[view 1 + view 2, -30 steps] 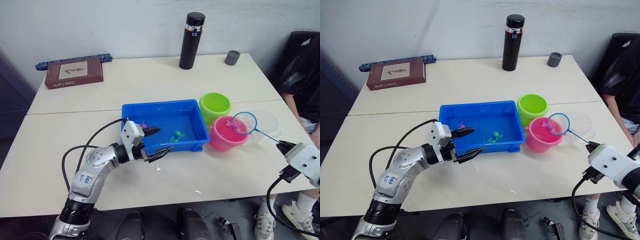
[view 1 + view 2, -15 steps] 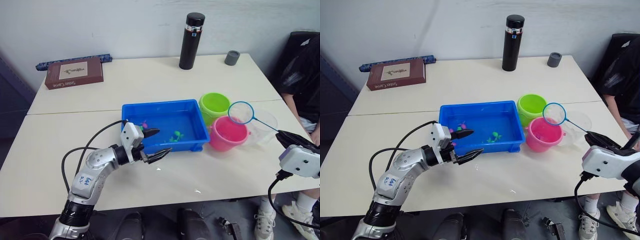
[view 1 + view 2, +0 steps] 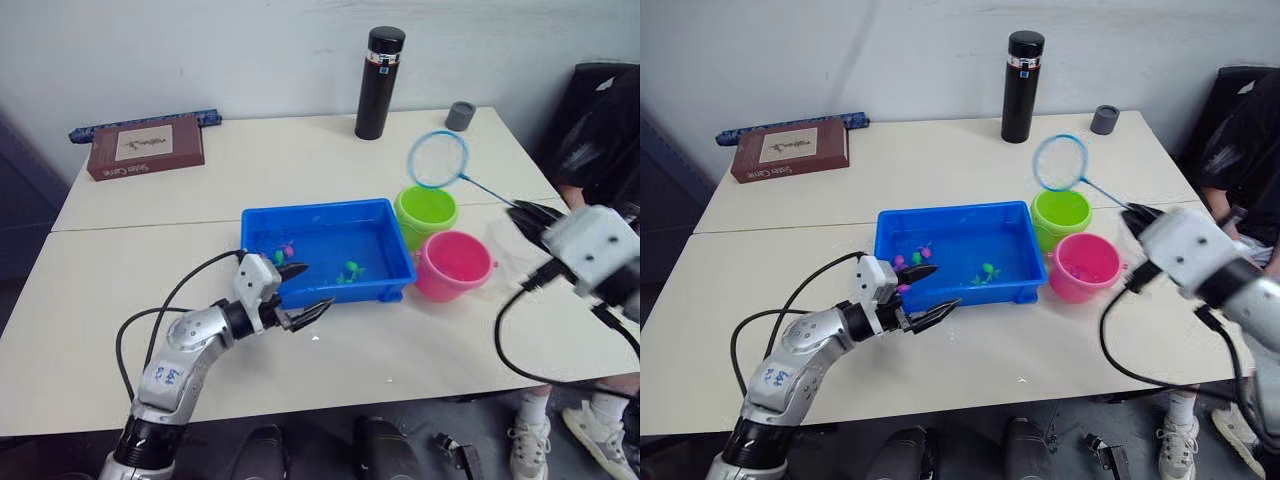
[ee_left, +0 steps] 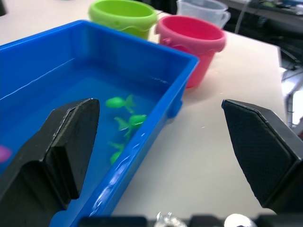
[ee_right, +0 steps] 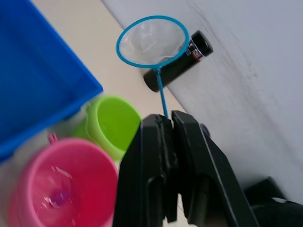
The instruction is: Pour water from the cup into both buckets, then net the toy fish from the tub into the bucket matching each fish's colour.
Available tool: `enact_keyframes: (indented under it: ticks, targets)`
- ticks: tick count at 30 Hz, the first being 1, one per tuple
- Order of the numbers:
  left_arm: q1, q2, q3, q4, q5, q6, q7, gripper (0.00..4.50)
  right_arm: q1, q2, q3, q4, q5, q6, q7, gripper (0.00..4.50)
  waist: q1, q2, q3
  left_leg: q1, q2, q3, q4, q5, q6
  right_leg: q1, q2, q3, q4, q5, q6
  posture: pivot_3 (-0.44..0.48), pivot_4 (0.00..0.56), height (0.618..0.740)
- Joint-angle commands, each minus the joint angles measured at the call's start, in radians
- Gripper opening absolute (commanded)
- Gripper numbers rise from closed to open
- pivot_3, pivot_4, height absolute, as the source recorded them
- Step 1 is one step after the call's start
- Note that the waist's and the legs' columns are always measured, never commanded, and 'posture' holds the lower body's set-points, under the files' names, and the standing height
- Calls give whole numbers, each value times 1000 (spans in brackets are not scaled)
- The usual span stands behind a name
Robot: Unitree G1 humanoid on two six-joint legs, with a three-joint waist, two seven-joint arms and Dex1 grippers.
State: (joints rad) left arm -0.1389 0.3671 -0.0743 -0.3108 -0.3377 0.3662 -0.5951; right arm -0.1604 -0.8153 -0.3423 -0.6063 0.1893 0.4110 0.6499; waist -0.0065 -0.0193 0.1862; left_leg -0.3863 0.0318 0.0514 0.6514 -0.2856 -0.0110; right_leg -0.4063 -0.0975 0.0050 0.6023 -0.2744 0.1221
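The blue tub [image 3: 315, 208] holds water with green fish [image 3: 352, 270] and pink fish [image 3: 288, 249]. The lime green bucket [image 3: 426, 213] and the pink bucket [image 3: 453, 265] stand at its right end. A pink fish [image 5: 59, 197] lies in the pink bucket. My right gripper [image 3: 522, 213] is shut on the wire handle of the net [image 3: 438, 159], whose empty hoop is raised above and behind the green bucket. At the tub's front left rim my left gripper [image 3: 305, 290] is open, holding nothing. The clear cup [image 4: 203, 10] stands to the right of the pink bucket.
A tall black flask [image 3: 378, 68] and a small grey cup [image 3: 460, 115] stand at the back of the table. A brown book [image 3: 145, 146] lies at the back left. A person [image 3: 600, 140] sits at the table's right end.
The net was over the pink bucket with a pink fish in it, and the fish has left it. My right gripper has since lifted the empty net up and to the left. The left gripper barely moved.
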Motion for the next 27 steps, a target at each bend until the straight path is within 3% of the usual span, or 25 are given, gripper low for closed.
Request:
enact_keyframes:
  ticks: [1, 9, 17, 27]
  targets:
    - [43, -2, 29, -76, 21, -5, 56, 4456, -112, 13, 92, -33, 120, 203, -1, 0, 2, 0, 0, 0, 0, -1, 0, 0, 0, 0, 0, 0, 0, 0, 0, 0, 150, 740]
    - [143, -28, 100, -178, 22, 52, 191, 4456, -308, 76, 259, 68, 241, 432, 10, 0, 5, 0, 0, -3, -1, -4, 0, 0, 1, -2, -3, -1, 0, 0, -1, 0, 150, 740]
    - [223, -58, 108, -275, 31, 94, 273, 4456, -382, 84, 418, 221, 169, 396, 47, 0, 2, 0, 0, -3, -1, -3, 0, 0, 1, -3, -2, -1, 0, 0, -1, 0, 150, 740]
    - [248, -69, 98, -306, 35, 104, 307, 4456, -592, 124, 574, 384, 87, 441, 80, 0, 0, 0, 0, -2, 0, -2, -1, 0, 1, -5, -2, -1, 2, -1, -2, 0, 150, 740]
